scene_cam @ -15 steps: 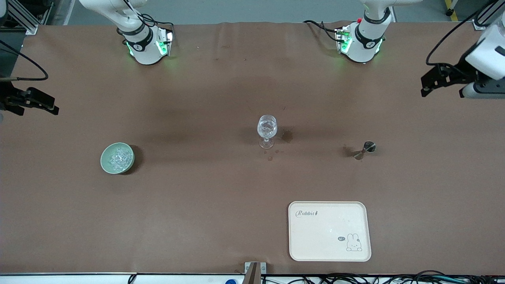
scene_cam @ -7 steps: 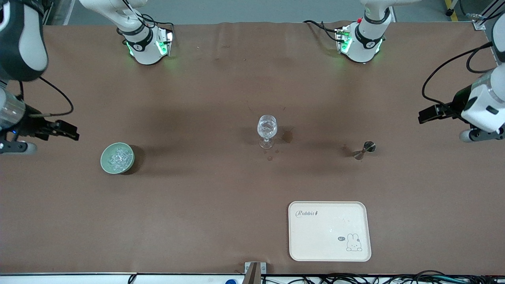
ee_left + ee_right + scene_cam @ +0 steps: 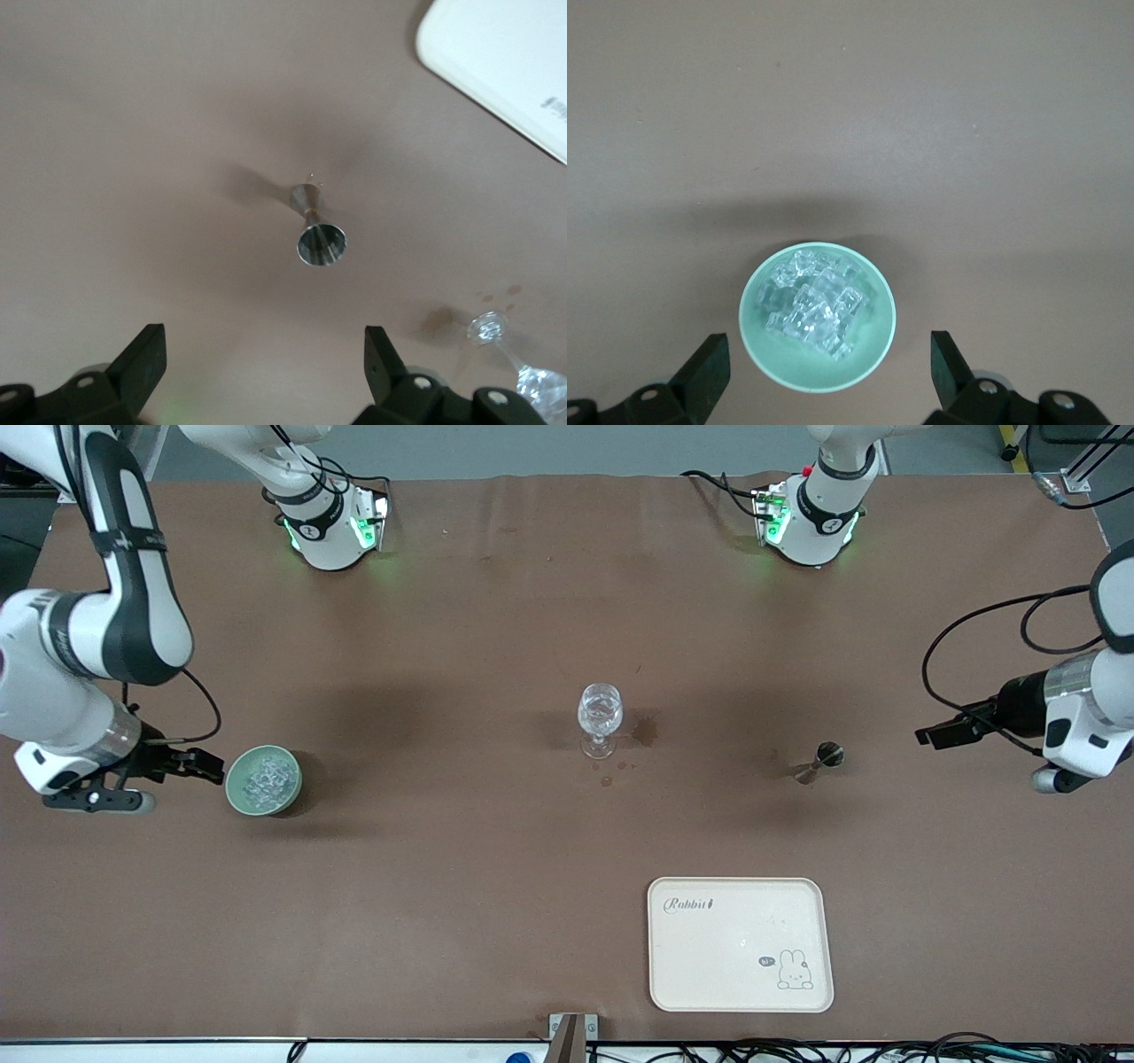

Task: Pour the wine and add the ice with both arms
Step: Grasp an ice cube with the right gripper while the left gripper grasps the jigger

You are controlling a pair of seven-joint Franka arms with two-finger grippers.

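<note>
Here, the ice point(image 3: 264, 780) is seen heaped in a pale green bowl point(image 3: 236, 794) standing on the brown table point(image 3: 443, 868) toward the right arm's end. The right gripper point(image 3: 205, 764) is held in the air just beside that bowl; in the right wrist view its 2 fingers point(image 3: 709, 372) are spread wide apart with nothing between them, and the bowl point(image 3: 877, 350) with its ice point(image 3: 815, 305) shows between them, farther off.

The left gripper point(image 3: 928, 737) is held over the table toward the left arm's end, near a small metal jigger point(image 3: 819, 760). Its 2 fingers point(image 3: 142, 363) are likewise wide apart and hold nothing. A wine glass point(image 3: 600, 716) stands mid-table, and a cream tray point(image 3: 682, 974) lies nearer the front camera.
</note>
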